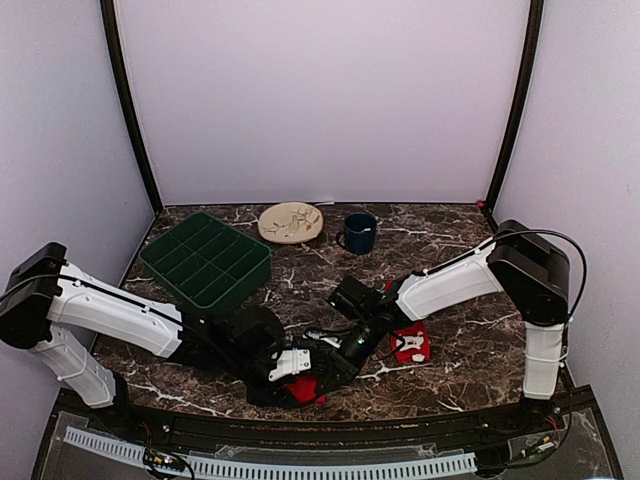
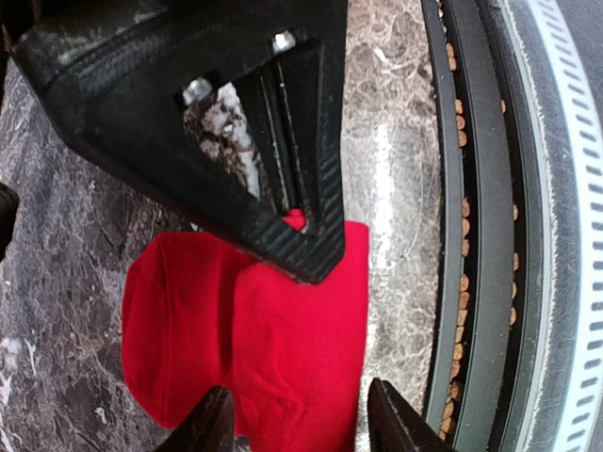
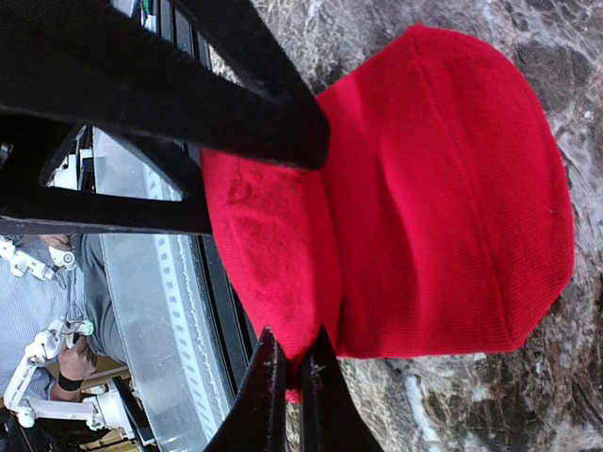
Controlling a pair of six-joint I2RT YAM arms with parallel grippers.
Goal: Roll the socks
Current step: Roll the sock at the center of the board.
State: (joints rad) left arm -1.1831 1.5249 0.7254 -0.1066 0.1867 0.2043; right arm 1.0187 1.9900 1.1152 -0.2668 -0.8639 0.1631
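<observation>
One red sock (image 1: 306, 391) lies folded near the table's front edge, between both grippers. In the right wrist view my right gripper (image 3: 293, 377) is shut, pinching the lower edge of this sock's (image 3: 424, 207) folded layer. In the left wrist view my left gripper (image 2: 301, 426) is open, its fingertips (image 2: 209, 426) straddling the sock's (image 2: 273, 348) near end without squeezing it. The right gripper's black finger (image 2: 283, 217) rests on the sock's far edge. The second sock (image 1: 411, 343), red with a white pattern, lies flat to the right under the right arm.
A green compartment tray (image 1: 205, 260) stands at the back left. A cream plate (image 1: 290, 222) and a dark blue mug (image 1: 359, 232) are at the back centre. The table's front rail (image 2: 490, 235) runs right beside the folded sock.
</observation>
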